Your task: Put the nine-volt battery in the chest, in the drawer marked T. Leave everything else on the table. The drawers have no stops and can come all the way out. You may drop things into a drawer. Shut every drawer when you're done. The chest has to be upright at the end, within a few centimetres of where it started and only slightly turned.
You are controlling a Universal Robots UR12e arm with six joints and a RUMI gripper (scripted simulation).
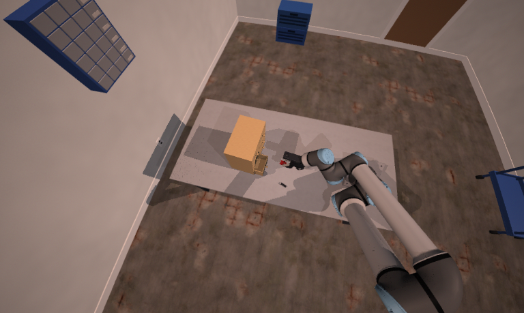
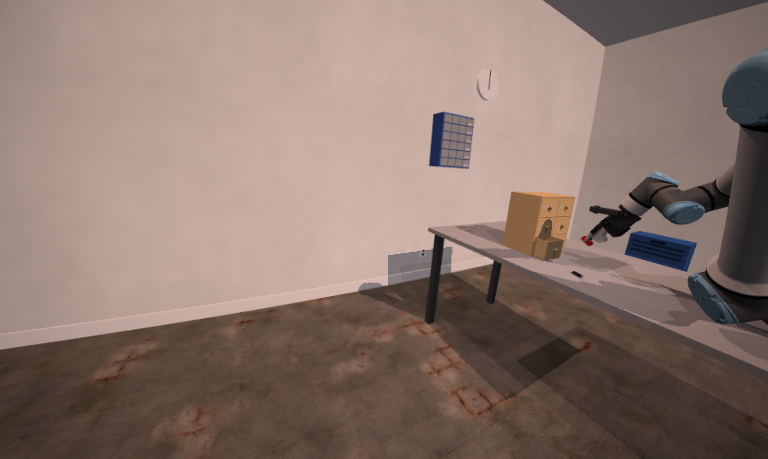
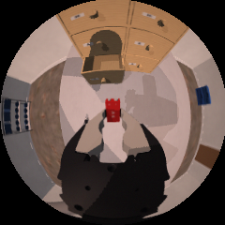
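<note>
Wrist view: small red nine-volt battery (image 3: pixel 112 111) upright, pinched between black gripper (image 3: pixel 112 123) fingers, before pulled-out tan wooden chest drawer (image 3: pixel 103 65).

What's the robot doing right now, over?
Jaws of the black gripper shut on the small red block-shaped battery. One drawer of the tan wooden chest open ahead. Small black object on table, off the path.

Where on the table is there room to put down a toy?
Bare patches: the table strip behind the chest, toward the wall, and the far side between chest and arm base. It is crowded in front of the chest: an open drawer sticks out, the end effector holds a red battery there, and a small black thing lies near the front edge.
</note>
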